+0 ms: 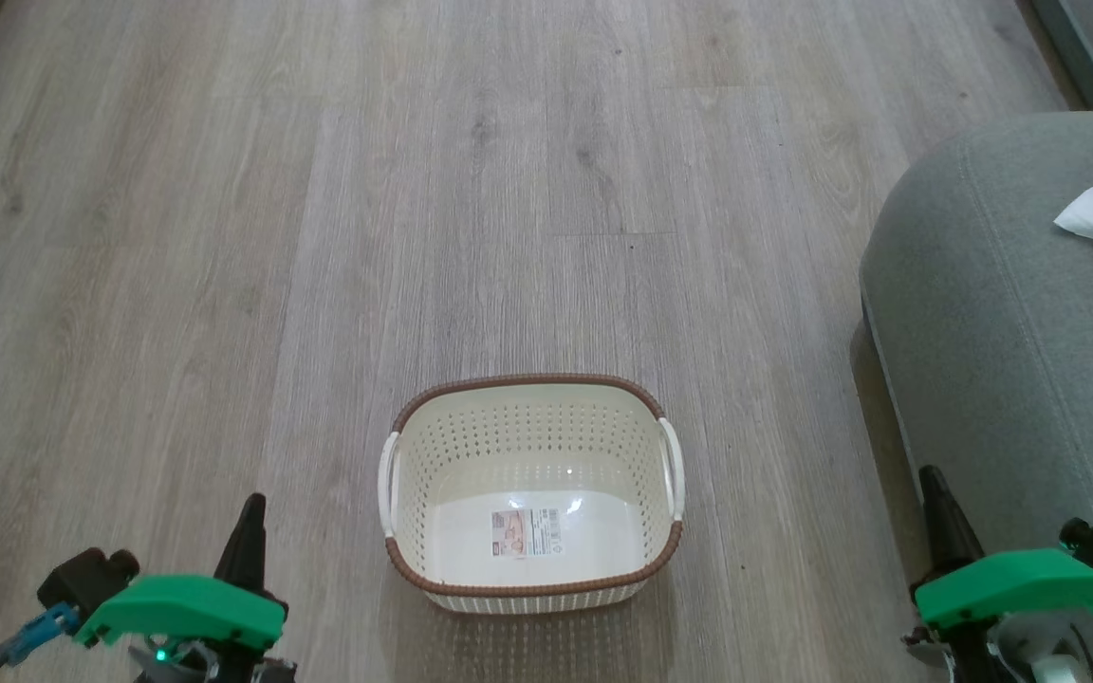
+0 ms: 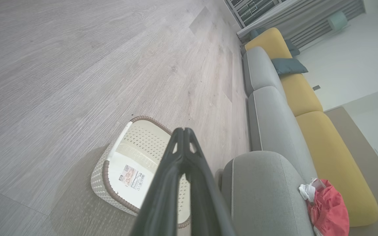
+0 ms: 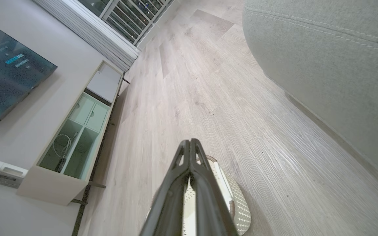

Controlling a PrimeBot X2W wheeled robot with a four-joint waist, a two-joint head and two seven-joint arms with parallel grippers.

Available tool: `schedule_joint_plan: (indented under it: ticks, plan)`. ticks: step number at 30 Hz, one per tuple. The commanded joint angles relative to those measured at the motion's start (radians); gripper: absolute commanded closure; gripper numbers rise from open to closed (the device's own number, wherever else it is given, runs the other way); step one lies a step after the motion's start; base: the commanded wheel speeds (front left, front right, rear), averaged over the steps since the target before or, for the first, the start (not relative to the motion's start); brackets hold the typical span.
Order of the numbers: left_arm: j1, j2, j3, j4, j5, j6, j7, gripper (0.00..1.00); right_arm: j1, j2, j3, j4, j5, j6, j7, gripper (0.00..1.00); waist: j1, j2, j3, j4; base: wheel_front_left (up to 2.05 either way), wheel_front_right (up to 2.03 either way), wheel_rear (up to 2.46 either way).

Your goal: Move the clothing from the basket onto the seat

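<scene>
Biggest thing first: one pale wood-look floor (image 1: 319,237) runs under everything. Next is the sofa (image 2: 271,121) on the robot's right. In the left wrist view we count three grey cushions in a row, three yellow back cushions (image 2: 333,164) behind them and two dark blue-grey pillows (image 2: 287,65) toward the far end. The nearest grey cushion is the seat (image 1: 1002,313), rounded corner and stitched seam and all. The right wrist view picks up one TV (image 3: 5,72) on the wall and one low cabinet (image 3: 77,131) under it. Then there's one basket (image 1: 527,379) sitting upright on the floor right in front of us, well apart from the seat, with two white handles (image 1: 388,484) and one label sticker (image 1: 527,531) on its bare bottom. The clothing (image 2: 326,206) is one red heap with white bits, lying on top of the seat near its back edge. We can't tell how many garments are in it. Two grippers: the left gripper (image 2: 183,129) hangs above the floor by the basket's left side, the right gripper (image 3: 190,141) is low beside the seat's front, and both have their fingers pressed tip to tip with nothing between them.
</scene>
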State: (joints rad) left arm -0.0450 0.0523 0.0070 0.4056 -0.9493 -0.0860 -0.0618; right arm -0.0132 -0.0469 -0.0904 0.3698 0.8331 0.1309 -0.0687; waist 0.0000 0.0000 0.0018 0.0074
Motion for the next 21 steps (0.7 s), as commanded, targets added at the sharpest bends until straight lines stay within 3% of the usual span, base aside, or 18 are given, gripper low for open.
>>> schedule_joint_plan:
  ticks: [1,21]
  plan:
    - [-0.053,0.003,0.028,-0.040,-0.027,-0.010,0.004,1.00,-0.059,-0.004,0.004,-0.040,0.031,0.000,0.007,1.00,0.0000,0.0000,0.000,0.000,0.00,0.00,0.00]
    - [-0.056,0.001,0.054,-0.080,-0.239,-0.022,0.062,1.00,-0.071,-0.004,-0.005,-0.069,0.280,0.000,0.066,1.00,0.0000,0.0000,0.000,-0.003,0.00,0.00,0.00]
